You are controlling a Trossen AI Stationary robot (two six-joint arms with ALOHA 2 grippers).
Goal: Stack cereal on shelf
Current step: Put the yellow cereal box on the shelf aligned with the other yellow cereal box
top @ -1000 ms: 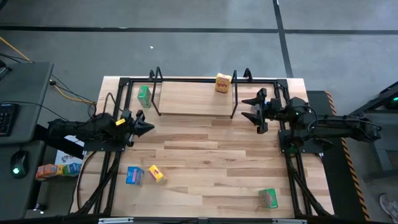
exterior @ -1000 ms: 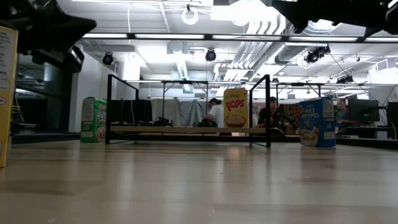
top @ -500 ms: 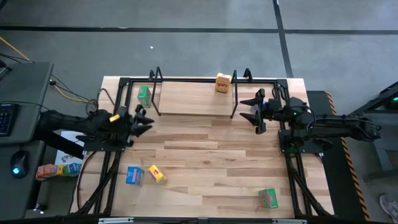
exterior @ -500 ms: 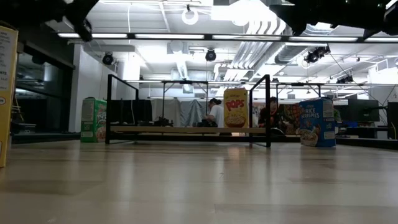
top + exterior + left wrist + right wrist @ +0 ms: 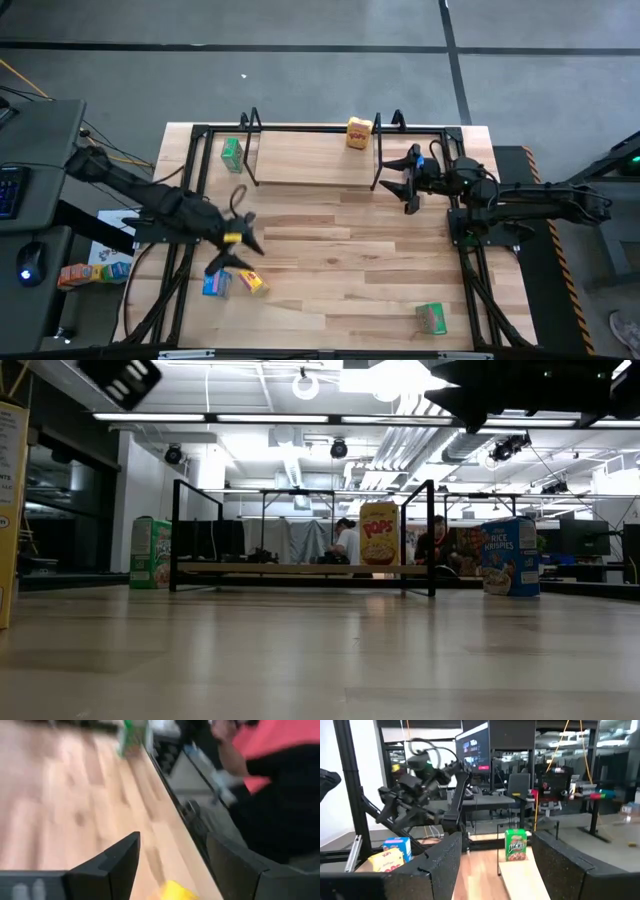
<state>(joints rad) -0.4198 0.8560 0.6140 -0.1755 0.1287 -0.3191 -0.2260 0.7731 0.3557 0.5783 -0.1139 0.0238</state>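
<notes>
Swinging my left gripper, jaws now spread, down from mid-table toward small yellow-orange cardboard cereal box; pickup next, I judge. Right gripper spread, waits beside pale wooden shelf.

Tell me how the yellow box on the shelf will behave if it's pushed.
The yellow box stands upright and narrow at the shelf edge, so it probably tips easily. It looks like small cardboard, likely light and crushable.
</notes>
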